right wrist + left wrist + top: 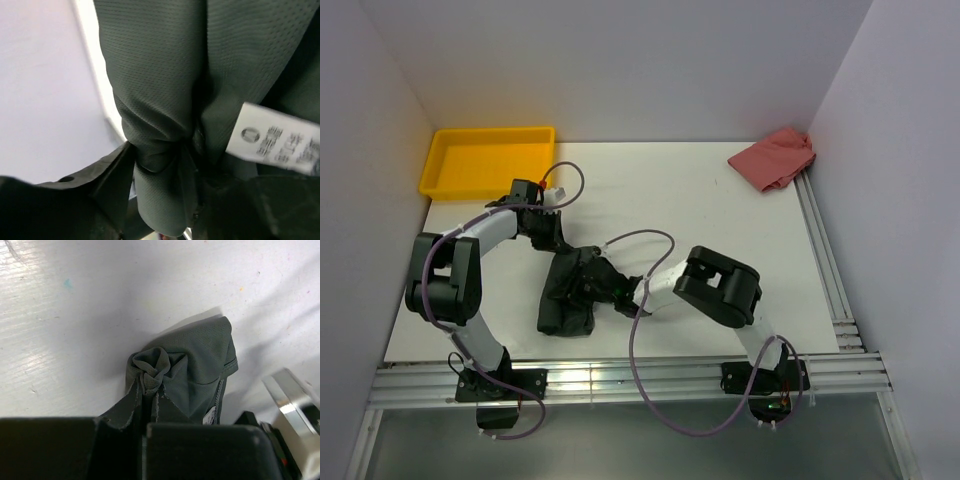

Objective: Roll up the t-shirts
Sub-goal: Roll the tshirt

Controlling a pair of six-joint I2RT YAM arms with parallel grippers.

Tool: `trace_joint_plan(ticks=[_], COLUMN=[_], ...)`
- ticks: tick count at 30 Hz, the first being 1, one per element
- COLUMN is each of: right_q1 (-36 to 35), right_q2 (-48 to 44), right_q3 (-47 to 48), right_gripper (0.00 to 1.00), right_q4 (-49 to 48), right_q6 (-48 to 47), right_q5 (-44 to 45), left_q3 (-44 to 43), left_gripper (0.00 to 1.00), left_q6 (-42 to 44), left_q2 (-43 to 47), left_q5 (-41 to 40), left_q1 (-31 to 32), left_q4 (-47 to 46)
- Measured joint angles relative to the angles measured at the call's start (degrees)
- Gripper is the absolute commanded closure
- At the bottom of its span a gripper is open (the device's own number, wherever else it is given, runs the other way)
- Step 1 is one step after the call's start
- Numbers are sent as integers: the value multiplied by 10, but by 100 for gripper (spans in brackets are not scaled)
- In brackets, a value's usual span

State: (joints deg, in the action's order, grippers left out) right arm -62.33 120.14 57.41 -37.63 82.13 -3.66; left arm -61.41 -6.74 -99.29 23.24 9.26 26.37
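Observation:
The dark grey t-shirt point(565, 305) lies bunched in a loose roll near the middle front of the table. My left gripper point(555, 243) is at its far end. In the left wrist view the gripper point(150, 390) is shut on a small twisted pinch of the t-shirt point(200, 355). My right gripper point(605, 283) is at the bundle's right side. In the right wrist view its jaws point(165, 170) stand apart, with a thick fold of the t-shirt point(160, 75) hanging between them. A white label point(275, 137) shows on the cloth.
A yellow tray point(485, 160) sits at the back left corner. A red cloth point(775, 158) lies crumpled at the back right. Metal rails point(825, 260) run along the table's right and front edges, and white walls close in three sides.

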Motion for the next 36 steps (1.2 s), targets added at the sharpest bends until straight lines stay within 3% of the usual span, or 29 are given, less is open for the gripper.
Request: trace_joint_plan(ticks=[9, 17, 27, 36], right_q1=[-33, -73, -88, -89], right_q2=[-55, -48, 72, 113], right_q3=[118, 306, 511, 534], right_gripper=[43, 41, 41, 41], right_q4=[356, 630, 785, 820], right_q6=[-65, -101, -140, -152], right_q5=[128, 251, 307, 308], left_q3=[0, 0, 0, 0], left_gripper=[100, 100, 100, 100], left_q6=[0, 0, 0, 0], left_q2=[0, 0, 0, 0], left_q5=[-14, -21, -22, -22], left_q1=[3, 5, 6, 7], left_q4=[-1, -1, -1, 0])
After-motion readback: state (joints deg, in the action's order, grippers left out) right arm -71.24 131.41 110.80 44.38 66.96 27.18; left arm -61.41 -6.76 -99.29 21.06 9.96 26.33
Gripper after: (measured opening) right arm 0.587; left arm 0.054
